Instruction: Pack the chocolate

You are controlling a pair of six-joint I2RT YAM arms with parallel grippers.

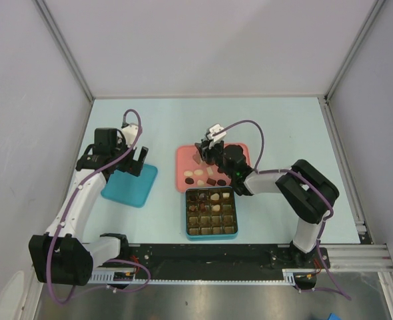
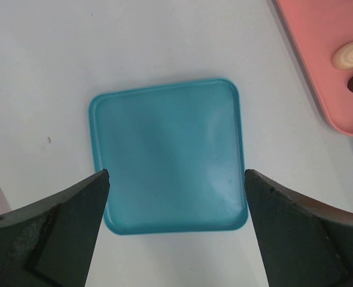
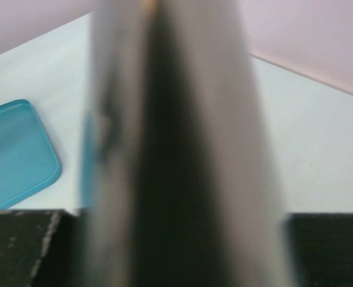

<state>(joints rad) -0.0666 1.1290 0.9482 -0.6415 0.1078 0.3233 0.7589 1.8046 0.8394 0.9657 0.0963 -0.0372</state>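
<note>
Two arms reach over a pale table [image 1: 283, 133], seen from above. Far left of the pink tray [image 1: 183, 155], the left claw [image 2: 176, 174] hangs released, its two dark fingers [image 2: 63, 221] spread wide. Below it, well left of the tray, a flat teal square lid [image 1: 130, 187] lies on the table. In the wrist view the lid sits between the spread fingers, which do not touch it.

Most loose chocolates [image 1: 212, 181] lie on the tray, clustered along its near edge: small dark, reddish-brown and cream pieces. Just in front of the tray stands a teal box [image 1: 212, 235] with a grid of cells. Several cells hold chocolates, among them a cream piece [image 1: 215, 197] in the row nearest the tray. What is in the other cells is too small to tell.

Above the tray's far left part hovers the right claw [image 1: 206, 155], pointing nearly level. Its wrist view is filled by a blurred grey shape close to the lens. I cannot tell whether this closing claw is grasping a piece.
</note>
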